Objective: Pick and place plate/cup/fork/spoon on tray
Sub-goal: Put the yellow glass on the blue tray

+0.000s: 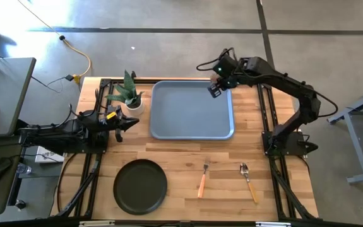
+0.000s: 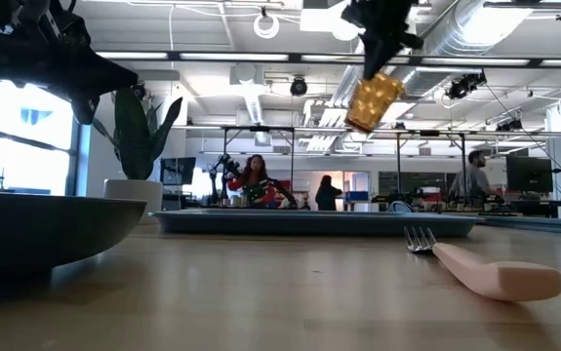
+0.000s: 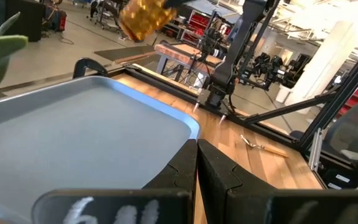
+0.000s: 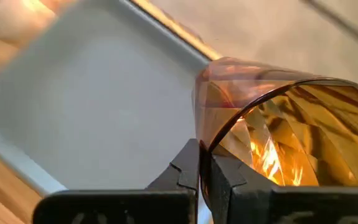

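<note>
The right gripper [image 1: 216, 89] pinches the cup [image 2: 374, 101] by its rim and holds it in the air above the tray [image 1: 168, 129], over the far edge near the right corner — the cup is clear of the tray floor, not yet set down. So nothing rests on the tray so far; by my judgement the first placement is under way and three more are left. The plate [image 1: 140, 185] lies on the table well apart from the tray, on its near side. The fork [image 1: 202, 178] and the spoon [image 1: 248, 181] lie on that same side, also apart from it. The left gripper [image 1: 129, 122], fingers pressed together, waits just beside the tray's left edge, near a potted plant [image 1: 129, 93]. Count — one tray, one plate, one cup, one fork, one spoon.
</note>
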Robot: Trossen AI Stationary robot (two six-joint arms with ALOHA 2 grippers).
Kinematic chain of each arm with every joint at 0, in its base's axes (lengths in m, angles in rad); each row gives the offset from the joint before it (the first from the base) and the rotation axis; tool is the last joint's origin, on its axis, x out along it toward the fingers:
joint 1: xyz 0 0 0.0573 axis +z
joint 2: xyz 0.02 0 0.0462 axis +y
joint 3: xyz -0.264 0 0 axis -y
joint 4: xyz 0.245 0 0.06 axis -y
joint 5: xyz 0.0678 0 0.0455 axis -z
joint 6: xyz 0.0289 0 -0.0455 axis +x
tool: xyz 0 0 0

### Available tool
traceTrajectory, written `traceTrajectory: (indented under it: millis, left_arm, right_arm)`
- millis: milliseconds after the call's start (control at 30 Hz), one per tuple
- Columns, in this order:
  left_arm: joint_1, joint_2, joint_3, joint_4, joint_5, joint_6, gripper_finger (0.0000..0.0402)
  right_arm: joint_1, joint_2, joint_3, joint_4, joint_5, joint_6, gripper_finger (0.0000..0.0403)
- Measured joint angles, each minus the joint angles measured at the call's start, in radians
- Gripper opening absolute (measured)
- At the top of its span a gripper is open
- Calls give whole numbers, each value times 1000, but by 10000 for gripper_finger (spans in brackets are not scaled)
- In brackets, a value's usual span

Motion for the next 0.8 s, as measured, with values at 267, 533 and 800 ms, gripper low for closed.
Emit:
traceTrajectory:
  millis: [267, 533, 800]
  left_arm:
    - [0, 0, 0, 0, 1, 0, 3]
    - [0, 0, 0, -7, 2, 1, 3]
    - [0, 1, 0, -31, 2, 0, 3]
  right_arm:
    - [78, 10, 60, 199, -6, -247, 0]
    - [177, 64, 60, 219, -48, -563, 0]
    - [241, 171, 60, 118, -102, -711, 0]
